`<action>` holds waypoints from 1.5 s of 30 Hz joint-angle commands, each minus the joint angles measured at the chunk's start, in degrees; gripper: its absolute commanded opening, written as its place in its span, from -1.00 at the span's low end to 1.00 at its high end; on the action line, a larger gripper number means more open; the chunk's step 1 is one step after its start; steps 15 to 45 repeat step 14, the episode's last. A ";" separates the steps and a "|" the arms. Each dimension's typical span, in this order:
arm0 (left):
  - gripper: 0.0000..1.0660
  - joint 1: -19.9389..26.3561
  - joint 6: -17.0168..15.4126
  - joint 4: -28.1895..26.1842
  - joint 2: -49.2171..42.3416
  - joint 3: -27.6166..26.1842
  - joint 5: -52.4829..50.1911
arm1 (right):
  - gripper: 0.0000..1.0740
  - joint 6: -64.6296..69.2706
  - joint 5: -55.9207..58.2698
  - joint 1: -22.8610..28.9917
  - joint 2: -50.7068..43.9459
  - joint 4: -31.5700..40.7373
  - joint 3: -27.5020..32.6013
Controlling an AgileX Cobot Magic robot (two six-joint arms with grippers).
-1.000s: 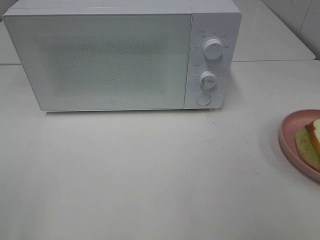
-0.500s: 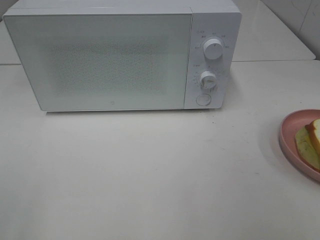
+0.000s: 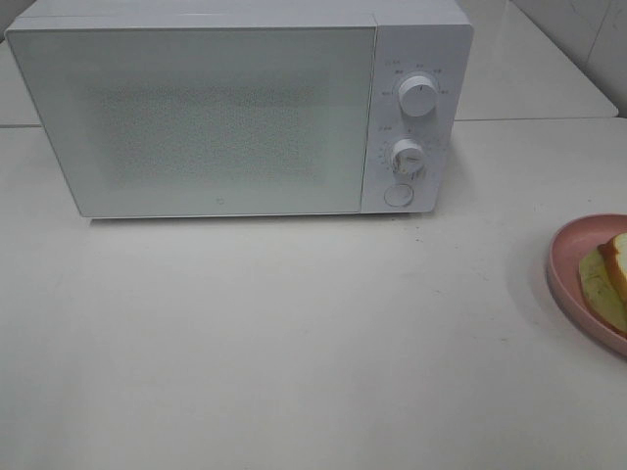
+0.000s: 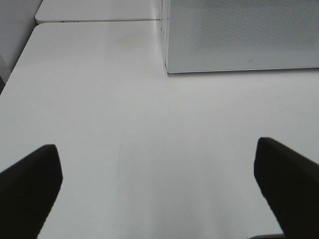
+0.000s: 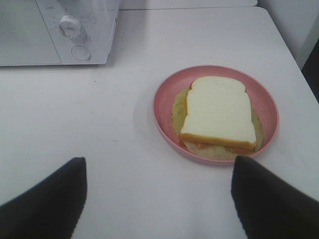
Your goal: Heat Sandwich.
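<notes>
sandwich (image 5: 217,117): lies flat in pink plate (image 5: 164,112), white slice on top w/ tan crust edge, yellow-green filling sticking out round the lower edges. In high view only a sliver shows (image 3: 609,279), cut by frame edge at approx 3 o'clock.
plate: round, pink, shallow rim; holds the sandwich & nothing else visible. Sits on table (image 3: 294,343), well apart from microwave (image 3: 225,113), to the oven's 4 o'clock in high view.
microwave: white, door shut, frosted/dotted front panel; inside can't be made out. At 12 o'clock of high view, toward back of table.
controls: strip on oven's right side w/ upper knob (image 3: 418,95), lower knob (image 3: 408,157), round button (image 3: 398,195) under them. Lower knob & button also show in right wrist view.
right gripper (image 5: 159,199): jaws spread wide, nothing between them; hangs over bare table near plate, not touching plate or sandwich. Dark fingers (image 5: 47,199) show at frame edge.
left gripper (image 4: 154,189): jaws fully apart, empty, over bare table in front of oven's left corner. Not touching anything.
table: white, smooth, faint curved scuff line in left wrist view.
room: second white surface butts up behind the table; pale wall at far right.
</notes>
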 commanded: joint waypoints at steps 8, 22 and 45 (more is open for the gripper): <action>0.94 -0.34 0.06 -0.11 -1.49 0.17 0.06 | 0.42 0.00 -0.57 -0.29 -1.55 0.23 0.06; 0.94 -0.34 0.06 -0.11 -1.49 0.17 0.06 | 0.42 0.00 -0.57 -0.29 -1.55 0.23 0.06; 0.94 -0.34 0.06 -0.11 -1.49 0.17 0.06 | 0.42 0.00 -0.57 -0.29 -1.55 0.23 0.06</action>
